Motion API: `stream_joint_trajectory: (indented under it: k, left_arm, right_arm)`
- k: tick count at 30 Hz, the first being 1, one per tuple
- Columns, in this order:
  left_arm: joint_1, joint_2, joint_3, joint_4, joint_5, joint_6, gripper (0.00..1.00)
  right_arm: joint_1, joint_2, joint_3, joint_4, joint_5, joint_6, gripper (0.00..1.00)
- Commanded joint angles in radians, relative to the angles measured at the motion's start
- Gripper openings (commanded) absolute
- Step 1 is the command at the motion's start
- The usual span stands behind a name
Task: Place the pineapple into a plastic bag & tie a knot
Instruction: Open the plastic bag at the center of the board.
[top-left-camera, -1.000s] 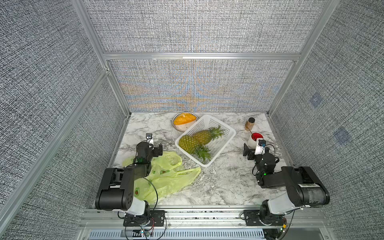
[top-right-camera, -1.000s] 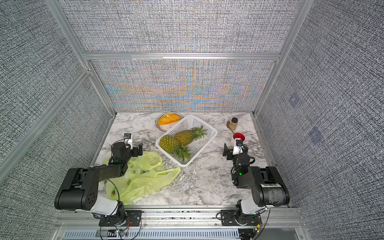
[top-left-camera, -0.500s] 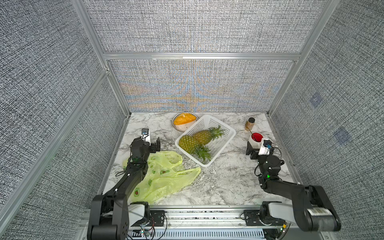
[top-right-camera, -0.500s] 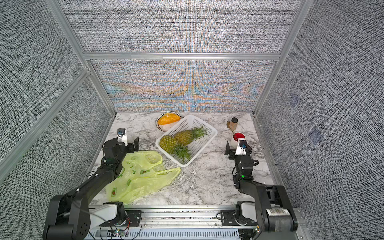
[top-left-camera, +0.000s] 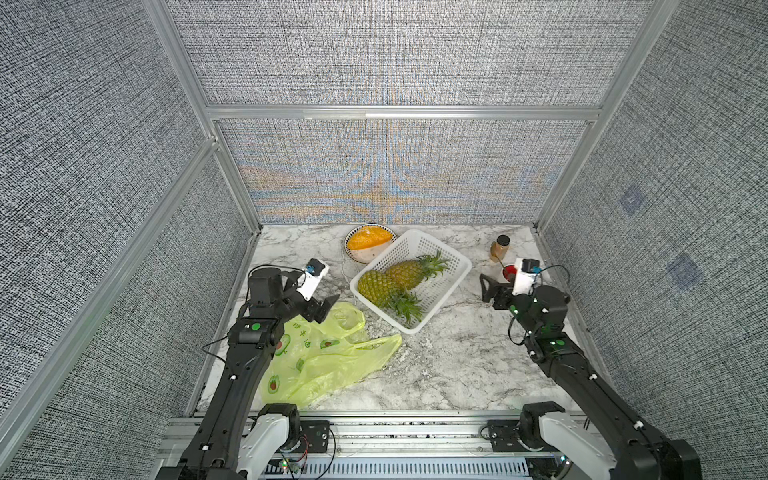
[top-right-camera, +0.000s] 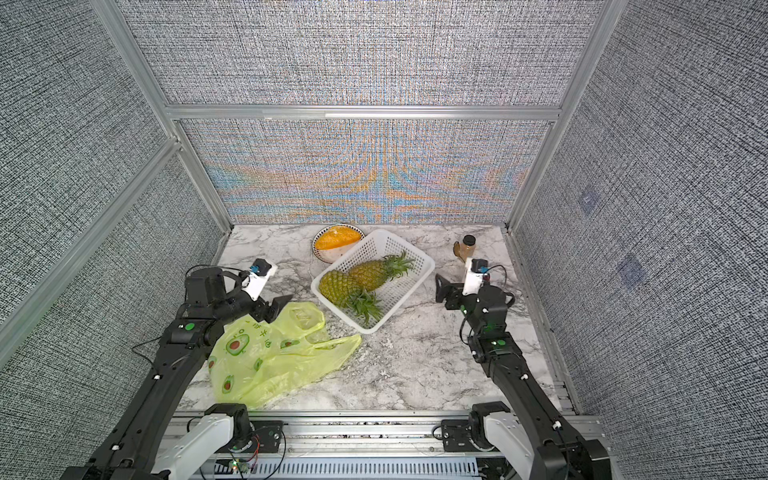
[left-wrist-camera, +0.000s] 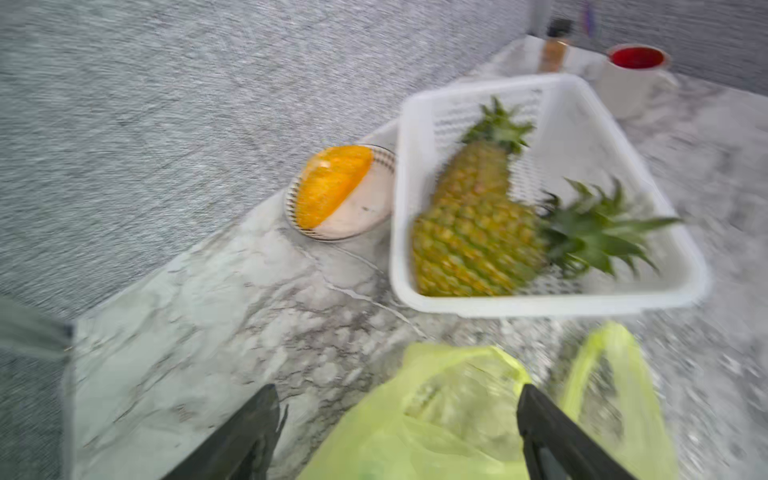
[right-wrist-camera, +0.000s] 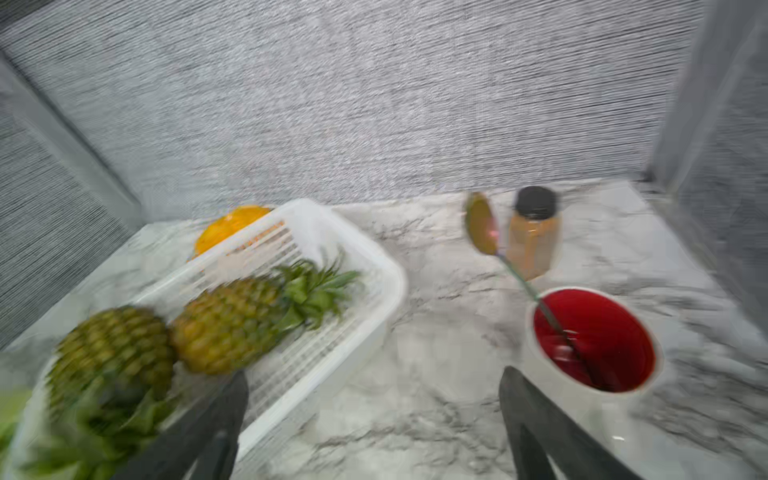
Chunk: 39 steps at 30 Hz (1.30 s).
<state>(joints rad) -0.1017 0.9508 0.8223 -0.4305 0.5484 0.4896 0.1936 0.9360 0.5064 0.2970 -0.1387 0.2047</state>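
So, two golden spiky pineapples (top-left-camera: 409, 272) sit in the white perforated plastic basket (top-left-camera: 440, 291) while the thin yellow-green avocado-print plastic bag (top-left-camera: 328, 361) lies flat and empty on the marble desk (top-left-camera: 457, 361), which I'd guess is why the left tool (left-wrist-camera: 397, 399) hovers spread wide over its handle loop. Right tool (right-wrist-camera: 374, 374) is spread too, holding nothing, beside the basket. Its wrist view shows the metal spoon (right-wrist-camera: 481, 224) standing in the red-lined white mug (right-wrist-camera: 557, 384), which the top views mostly hide.

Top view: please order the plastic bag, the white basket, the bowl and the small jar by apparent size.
1. The plastic bag and the white basket: about alike, and the left arm hides part of the bag, so unranked.
2. The bowl.
3. The small jar.
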Motion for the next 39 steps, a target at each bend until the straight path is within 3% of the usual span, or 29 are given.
stream_joint_trajectory:
  k: [1,6,11,16,21,29,36,39]
  left_arm:
    - [-0.053,0.035,0.019,-0.253,0.096,0.198,0.93]
    - [-0.166,0.139,-0.002,-0.285,0.018,0.294,0.93]
    - [-0.218,0.240,-0.044,-0.161,-0.085,0.341,0.93]
    - [-0.225,0.322,-0.066,-0.012,-0.184,0.372,0.92]
    - [-0.225,0.390,-0.066,0.054,-0.241,0.406,0.82]
    - [-0.225,0.455,-0.068,0.095,-0.318,0.464,0.52]
    - [-0.225,0.462,0.006,0.039,-0.296,0.492,0.00]
    - [-0.225,0.438,0.038,-0.014,-0.287,0.515,0.00]
  right_arm:
    - [0.145,0.005,0.035,-0.085,-0.008,-0.070,0.94]
    - [0.381,0.071,0.078,-0.095,0.048,-0.155,0.94]
    - [0.617,0.212,0.133,-0.070,0.127,-0.307,0.94]
    - [0.727,0.403,0.208,-0.021,0.209,-0.383,0.94]
    - [0.733,0.544,0.271,0.027,0.341,-0.398,0.94]
    - [0.669,0.674,0.345,0.072,0.456,-0.398,0.90]
    - [0.618,0.676,0.362,0.074,0.389,-0.393,0.90]
    - [0.616,0.621,0.353,0.084,0.299,-0.380,0.95]
